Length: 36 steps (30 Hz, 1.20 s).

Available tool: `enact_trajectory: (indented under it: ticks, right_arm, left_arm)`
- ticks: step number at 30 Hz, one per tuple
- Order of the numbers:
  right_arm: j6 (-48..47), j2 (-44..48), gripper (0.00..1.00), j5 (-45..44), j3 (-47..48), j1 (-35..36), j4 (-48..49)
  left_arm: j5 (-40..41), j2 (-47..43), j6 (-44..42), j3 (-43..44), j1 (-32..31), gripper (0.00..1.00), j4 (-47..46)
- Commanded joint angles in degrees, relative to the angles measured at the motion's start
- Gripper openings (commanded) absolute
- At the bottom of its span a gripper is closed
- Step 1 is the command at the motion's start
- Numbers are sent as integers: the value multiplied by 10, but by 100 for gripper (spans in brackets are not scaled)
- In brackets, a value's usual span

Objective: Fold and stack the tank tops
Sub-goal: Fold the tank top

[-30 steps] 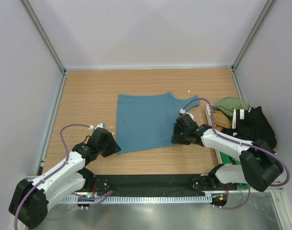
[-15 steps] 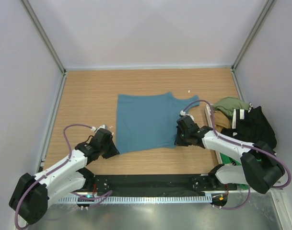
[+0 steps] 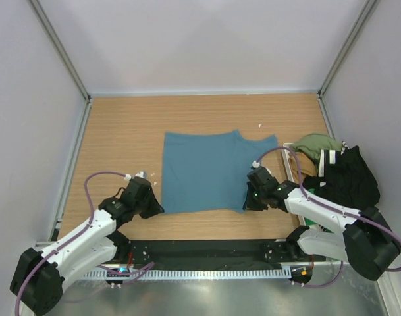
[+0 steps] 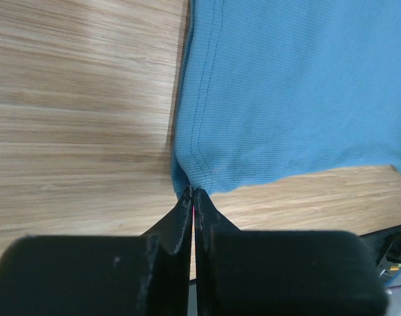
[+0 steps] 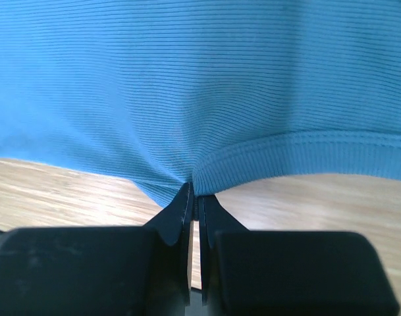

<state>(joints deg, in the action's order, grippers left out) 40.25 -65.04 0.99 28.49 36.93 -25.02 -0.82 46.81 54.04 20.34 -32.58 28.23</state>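
A teal blue tank top [image 3: 203,170] lies spread flat on the middle of the wooden table, its straps toward the right. My left gripper [image 3: 157,209] is shut on its near left corner [image 4: 190,181]. My right gripper [image 3: 247,205] is shut on its near right corner, the ribbed hem [image 5: 207,172] pinched between the jaws. Both grippers sit low at the table surface. More tank tops lie heaped at the right edge: an olive green one [image 3: 317,144], a tan one [image 3: 303,167] and a black one [image 3: 348,176].
The heap of tops sits on a white-edged tray [image 3: 312,217] by the right wall. Grey walls with metal posts [image 3: 62,56] close in the table on three sides. Bare wood [image 3: 121,131] lies left of and beyond the teal top.
Both grippers have closed on the teal top's near corners. The right gripper has moved slightly toward me, and the top's near right edge has shifted with it.
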Motion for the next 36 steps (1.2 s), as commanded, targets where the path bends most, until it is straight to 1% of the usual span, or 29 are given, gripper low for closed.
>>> enact_trajectory:
  ticks: [1, 3, 5, 12, 13, 21, 23, 30, 36]
  right_arm:
    - [14, 18, 1, -41, 33, 4, -70]
    - [10, 17, 2, -49, 43, 4, -81]
    - [0, 11, 3, -46, 56, 4, -80]
    - [-22, -48, 3, -54, 118, 3, -72]
    - [-23, -55, 3, -56, 119, 3, -72]
    - [-53, -129, 4, -53, 178, -6, -65]
    - [-57, -142, 5, -55, 191, -12, -64]
    - [-75, -178, 6, -66, 216, -43, -67]
    - [-87, -189, 7, -51, 221, -71, -60]
  left_arm:
    - [-23, -8, 9, 23, -2, 0, 10]
    - [-4, -11, 12, 26, -2, 0, 10]
    - [-2, -8, 14, 30, -2, 0, 2]
    - [3, 27, 3, 81, 0, 0, 1]
    - [20, 32, 1, 87, 0, 0, 1]
    - [62, 79, -12, 136, 10, 0, 1]
    - [71, 89, -15, 145, 15, 0, -2]
    - [55, 142, -35, 167, 51, 0, -27]
    - [44, 172, -46, 186, 69, 0, -41]
